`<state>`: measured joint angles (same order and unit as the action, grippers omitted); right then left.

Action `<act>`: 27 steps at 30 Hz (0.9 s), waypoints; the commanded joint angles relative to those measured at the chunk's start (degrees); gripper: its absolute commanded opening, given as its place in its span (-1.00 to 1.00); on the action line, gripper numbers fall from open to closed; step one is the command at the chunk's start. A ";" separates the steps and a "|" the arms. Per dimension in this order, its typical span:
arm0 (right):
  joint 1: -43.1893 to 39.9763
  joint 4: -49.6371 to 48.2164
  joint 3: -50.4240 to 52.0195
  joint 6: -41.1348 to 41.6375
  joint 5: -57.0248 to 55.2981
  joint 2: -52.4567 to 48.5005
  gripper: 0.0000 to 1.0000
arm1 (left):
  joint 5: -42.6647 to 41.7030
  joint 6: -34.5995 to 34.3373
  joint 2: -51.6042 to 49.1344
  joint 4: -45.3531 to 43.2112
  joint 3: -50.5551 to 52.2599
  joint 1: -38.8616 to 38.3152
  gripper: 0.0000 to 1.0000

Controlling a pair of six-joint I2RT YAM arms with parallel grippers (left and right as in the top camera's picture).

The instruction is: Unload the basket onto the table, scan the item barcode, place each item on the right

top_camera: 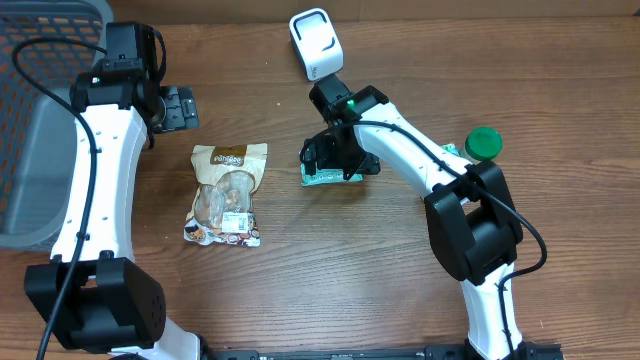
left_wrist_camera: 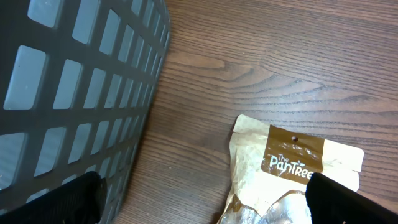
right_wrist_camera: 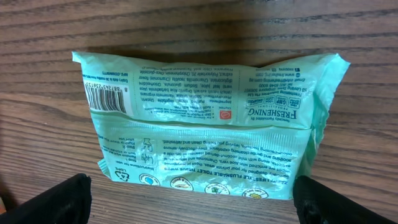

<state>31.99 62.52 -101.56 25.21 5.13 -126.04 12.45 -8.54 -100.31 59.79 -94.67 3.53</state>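
Observation:
A pale green pack of wipes (right_wrist_camera: 205, 134) lies flat on the wooden table, its printed back up and its barcode (right_wrist_camera: 106, 98) at the upper left. My right gripper (right_wrist_camera: 199, 208) hovers over it, open wide, with the fingertips (right_wrist_camera: 56, 200) just short of the pack's near edge and touching nothing. From overhead, the right gripper (top_camera: 338, 158) covers most of the pack (top_camera: 318, 179). A white scanner (top_camera: 315, 42) stands at the back, just behind that gripper. My left gripper (top_camera: 180, 106) is open and empty at the back left.
A brown and white snack bag (top_camera: 228, 195) lies left of centre; in the left wrist view the bag (left_wrist_camera: 292, 165) sits by the right finger. A grey mesh basket (left_wrist_camera: 68, 87) stands at the far left. A green round lid (top_camera: 483, 143) sits to the right.

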 commanded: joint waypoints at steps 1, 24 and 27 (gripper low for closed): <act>0.11 -0.96 0.37 -0.20 0.13 1.73 1.00 | -0.07 0.83 0.68 -0.09 -1.20 0.52 0.99; 0.09 -4.42 0.37 -0.20 0.13 1.73 1.00 | -0.07 0.83 0.68 -0.09 -1.20 0.55 0.99; 0.09 -4.42 0.37 -0.20 0.11 1.73 1.00 | -0.07 0.83 0.68 -0.09 -1.20 0.55 0.99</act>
<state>31.97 58.30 -101.56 25.21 5.10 -126.04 12.45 -8.56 -100.31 59.79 -94.67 3.53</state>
